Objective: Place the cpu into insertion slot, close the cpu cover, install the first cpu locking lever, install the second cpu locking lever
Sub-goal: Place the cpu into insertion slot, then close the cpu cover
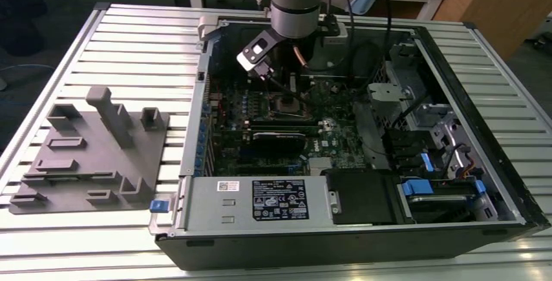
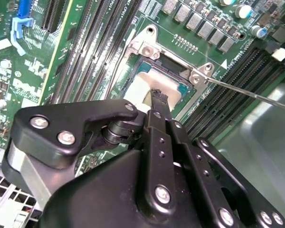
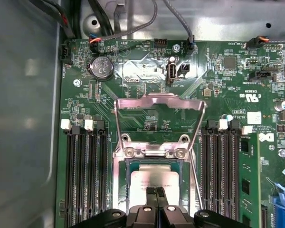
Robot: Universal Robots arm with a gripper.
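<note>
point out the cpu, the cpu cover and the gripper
cpu (image 3: 143,180), first wrist view, its silvery top
cpu cover (image 3: 159,98), first wrist view, free edge of the raised frame
gripper (image 3: 156,190), first wrist view, midway between its fingertips

A: Desk (image 1: 103,35) layout?
B: Computer case (image 1: 509,184) lies open on it. Fixture block (image 1: 86,158) at the case's 9 o'clock in the exterior view, apart.
A: Inside?
B: Insertion slot (image 1: 285,104) toward 12 o'clock, power supply (image 1: 258,200) at 6.
A: Slot?
B: Cpu (image 3: 154,178) lies in it, cpu cover (image 3: 156,99) stands open off it, memory slots (image 3: 85,175) flank both sides. Hand (image 3: 156,192) directly over the cpu.
</note>
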